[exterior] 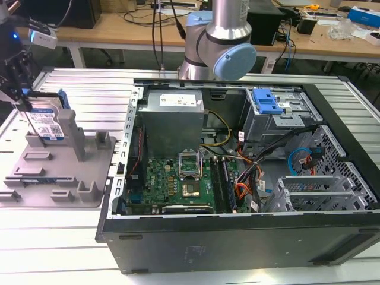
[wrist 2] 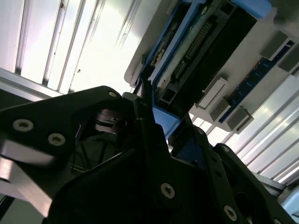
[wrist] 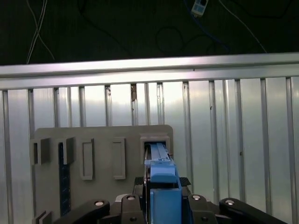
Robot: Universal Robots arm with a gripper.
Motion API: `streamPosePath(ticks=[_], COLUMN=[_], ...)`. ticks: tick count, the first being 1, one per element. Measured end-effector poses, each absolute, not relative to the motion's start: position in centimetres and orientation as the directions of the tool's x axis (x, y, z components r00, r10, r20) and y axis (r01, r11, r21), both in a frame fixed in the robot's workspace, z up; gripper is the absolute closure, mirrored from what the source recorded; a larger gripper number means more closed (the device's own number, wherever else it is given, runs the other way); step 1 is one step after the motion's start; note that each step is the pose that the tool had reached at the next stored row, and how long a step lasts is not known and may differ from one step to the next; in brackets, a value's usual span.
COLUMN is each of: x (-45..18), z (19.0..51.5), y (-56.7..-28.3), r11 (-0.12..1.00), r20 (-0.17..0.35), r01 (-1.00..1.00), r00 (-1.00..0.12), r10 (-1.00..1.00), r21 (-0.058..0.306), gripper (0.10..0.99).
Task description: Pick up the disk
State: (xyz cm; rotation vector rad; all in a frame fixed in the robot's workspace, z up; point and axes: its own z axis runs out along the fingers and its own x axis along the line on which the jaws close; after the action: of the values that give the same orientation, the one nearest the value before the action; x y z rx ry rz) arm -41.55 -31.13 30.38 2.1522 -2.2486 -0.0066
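Gripper (exterior: 24,101) at the exterior view's upper left, fingers clamped on the disk (exterior: 46,122), upright on edge over the grey fixture (exterior: 59,172).

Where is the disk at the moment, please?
The disk stands on edge at the exterior view's far left, on the grey fixture beside an upright post, with the gripper at its top, left of the computer case.

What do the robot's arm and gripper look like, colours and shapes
The arm is a round silver metal tube with a pale blue cap on its joint. The gripper is matte black, built from flat angular links fastened with small silver screws, as both wrist views show.
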Motion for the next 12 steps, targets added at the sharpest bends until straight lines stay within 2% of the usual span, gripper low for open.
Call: streamPosePath(ticks=[12], x=[-41.5], z=[37.0], y=[-31.5], r11=[0.044], r20=[0.017], r01=[-0.999], r00=[-0.044], r10=[-0.999], r21=[0.023], gripper=[0.718])
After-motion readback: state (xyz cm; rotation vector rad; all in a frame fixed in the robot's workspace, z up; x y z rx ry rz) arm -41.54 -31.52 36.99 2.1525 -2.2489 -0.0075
